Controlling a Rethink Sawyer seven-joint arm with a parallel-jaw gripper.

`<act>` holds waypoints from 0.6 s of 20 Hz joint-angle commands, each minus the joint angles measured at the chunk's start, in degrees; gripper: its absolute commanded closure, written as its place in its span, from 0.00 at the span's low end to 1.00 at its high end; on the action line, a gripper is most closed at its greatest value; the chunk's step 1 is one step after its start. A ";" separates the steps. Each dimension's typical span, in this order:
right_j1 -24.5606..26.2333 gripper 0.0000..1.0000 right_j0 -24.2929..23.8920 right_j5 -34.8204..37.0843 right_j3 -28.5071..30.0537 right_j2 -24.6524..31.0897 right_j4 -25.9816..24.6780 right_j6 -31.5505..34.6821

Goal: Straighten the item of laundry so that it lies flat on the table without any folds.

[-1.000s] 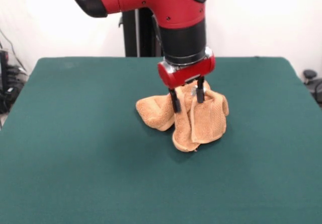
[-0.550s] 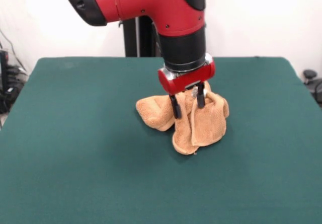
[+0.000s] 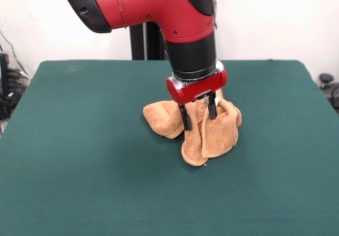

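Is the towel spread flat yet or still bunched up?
Still bunched. The towel sits in a crumpled heap with raised folds on the table, the tool reaching down into its top.

The crumpled terry-cloth towel (image 3: 212, 132) is orange-tan all over, its looped weave giving a fine dotted, grid-like texture, with darker shaded creases where folds meet. The broad felt-like tabletop (image 3: 79, 167) is a plain deep green without pattern. The robot arm (image 3: 159, 8) is glossy red with black sections, and the gripper (image 3: 199, 114) beneath has a red mount and black fingers.
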 commanded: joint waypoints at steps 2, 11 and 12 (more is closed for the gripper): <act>3.27 0.00 1.08 -4.40 -2.82 0.33 -1.67 0.09; 2.77 0.00 -0.51 -7.75 -0.88 2.29 -0.72 0.19; 3.13 0.00 -0.36 -7.88 -1.06 2.11 -0.83 0.20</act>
